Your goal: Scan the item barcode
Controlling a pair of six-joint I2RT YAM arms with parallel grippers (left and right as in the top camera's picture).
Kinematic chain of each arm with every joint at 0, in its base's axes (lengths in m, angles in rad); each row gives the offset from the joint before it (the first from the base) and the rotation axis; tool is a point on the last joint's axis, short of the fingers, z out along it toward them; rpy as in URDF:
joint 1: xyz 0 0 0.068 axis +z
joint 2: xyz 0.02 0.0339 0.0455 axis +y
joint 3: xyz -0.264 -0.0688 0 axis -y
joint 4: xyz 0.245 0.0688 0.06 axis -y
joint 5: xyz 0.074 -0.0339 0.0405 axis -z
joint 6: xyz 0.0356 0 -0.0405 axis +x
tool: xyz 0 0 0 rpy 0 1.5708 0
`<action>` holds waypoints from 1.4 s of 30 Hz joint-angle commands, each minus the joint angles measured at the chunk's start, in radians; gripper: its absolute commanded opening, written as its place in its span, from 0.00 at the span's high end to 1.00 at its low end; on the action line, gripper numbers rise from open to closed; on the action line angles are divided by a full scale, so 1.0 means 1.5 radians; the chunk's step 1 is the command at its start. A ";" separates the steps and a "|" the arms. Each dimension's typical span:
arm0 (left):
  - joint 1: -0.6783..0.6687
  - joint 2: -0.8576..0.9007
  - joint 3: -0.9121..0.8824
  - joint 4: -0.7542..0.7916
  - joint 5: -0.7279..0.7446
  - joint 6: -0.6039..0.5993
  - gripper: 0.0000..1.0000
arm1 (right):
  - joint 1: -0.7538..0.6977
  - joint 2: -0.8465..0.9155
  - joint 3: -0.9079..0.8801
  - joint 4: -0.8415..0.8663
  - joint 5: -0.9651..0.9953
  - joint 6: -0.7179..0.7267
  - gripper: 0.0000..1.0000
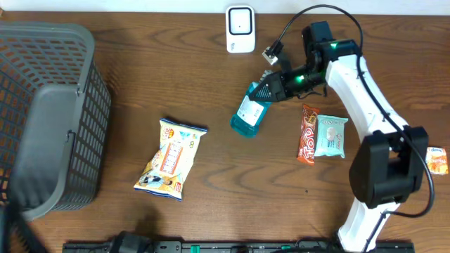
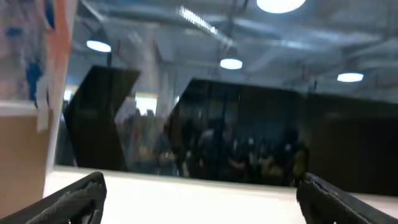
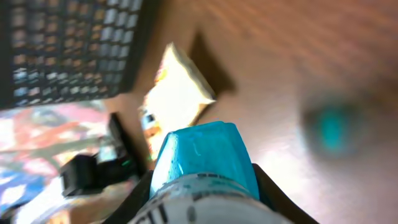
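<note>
The item is a teal bottle with a white label (image 1: 250,112), held tilted just above the wood table. My right gripper (image 1: 267,91) is shut on its upper end. In the right wrist view the teal bottle (image 3: 205,155) fills the space between the two dark fingers (image 3: 273,193), which press on both its sides. A white barcode scanner (image 1: 240,28) stands at the table's far edge, a little behind and to the left of the bottle. My left gripper (image 2: 199,202) is open and empty, pointing out at the room; its fingers (image 2: 81,196) stand far apart.
A grey mesh basket (image 1: 91,126) fills the left side. A yellow snack bag (image 1: 172,158) lies in the middle front. An orange bar (image 1: 307,133) and a white-teal packet (image 1: 330,135) lie to the right of the bottle. At the right edge lies a small orange packet (image 1: 436,160).
</note>
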 commanded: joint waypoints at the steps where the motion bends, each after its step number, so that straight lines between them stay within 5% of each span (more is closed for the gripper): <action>1: 0.007 -0.046 0.000 0.001 0.057 0.001 0.02 | 0.002 -0.047 0.006 -0.052 -0.097 -0.043 0.99; 9: 0.091 -0.151 0.000 -0.003 0.116 0.001 0.02 | 0.021 -0.058 0.006 -0.244 -0.190 -0.239 0.99; 16: 0.158 -0.184 0.001 -0.003 0.117 -0.002 0.02 | 0.041 -0.058 0.006 -0.262 -0.194 -0.245 0.99; 37: 0.146 -0.272 0.037 -0.038 0.160 -0.001 0.02 | 0.119 -0.058 0.006 -0.261 -0.181 -0.249 0.98; 42: 0.146 -0.272 0.034 0.039 0.155 -0.001 0.02 | 0.119 -0.058 0.006 -0.261 -0.151 -0.247 0.98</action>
